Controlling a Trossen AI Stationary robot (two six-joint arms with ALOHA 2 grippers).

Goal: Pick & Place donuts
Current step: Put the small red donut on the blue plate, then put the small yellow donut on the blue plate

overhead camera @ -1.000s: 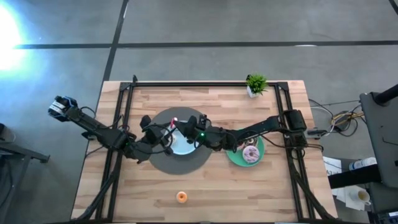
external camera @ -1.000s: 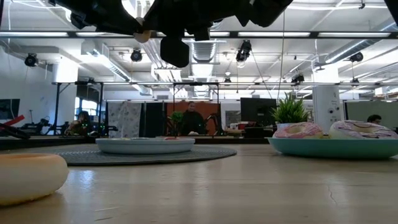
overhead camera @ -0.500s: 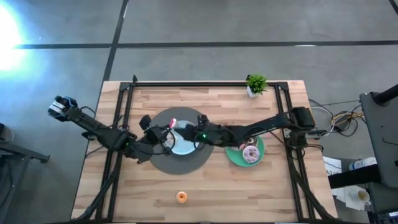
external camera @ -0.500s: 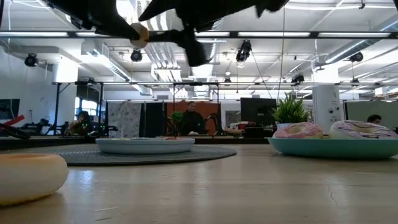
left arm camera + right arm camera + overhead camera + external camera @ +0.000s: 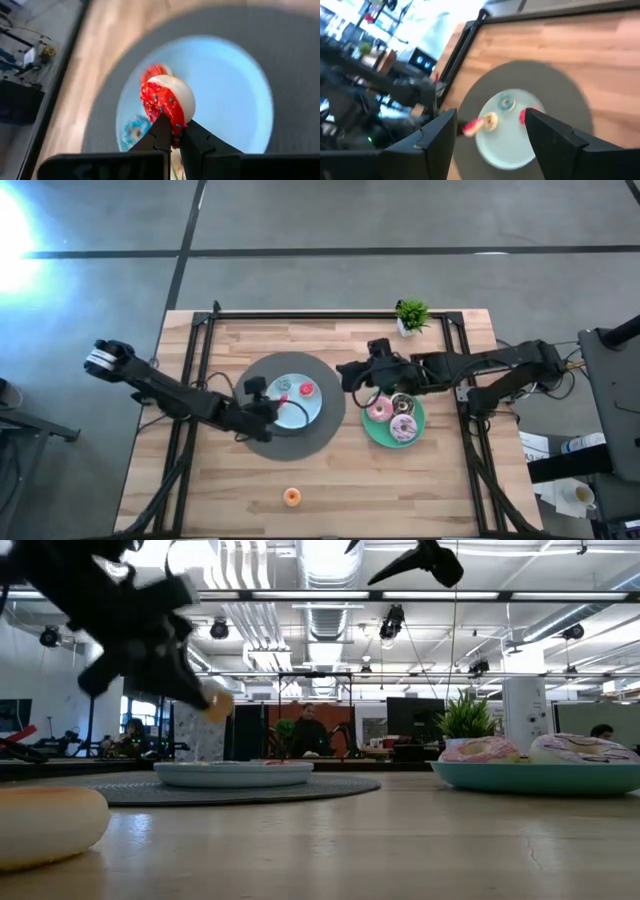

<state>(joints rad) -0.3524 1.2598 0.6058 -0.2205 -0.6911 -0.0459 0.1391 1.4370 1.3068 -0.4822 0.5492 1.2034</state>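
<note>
Gripping a small red-iced toy ring donut (image 5: 167,104) by its rim, the left gripper (image 5: 172,141) hangs over the round light-blue plate (image 5: 235,95).
That thin edge pinch could slip, dropping it short; the right gripper (image 5: 352,373), fingers spread and empty, hangs high between the blue and green plates.

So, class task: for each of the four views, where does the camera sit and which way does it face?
High: overhead, straight down; both arms, light-blue plate.
Low: table height, level across; left end effector.
Left wrist: behind its shut fingers, holding a red mini donut.
Right wrist: past its open fingers.
All share the plate.
</note>
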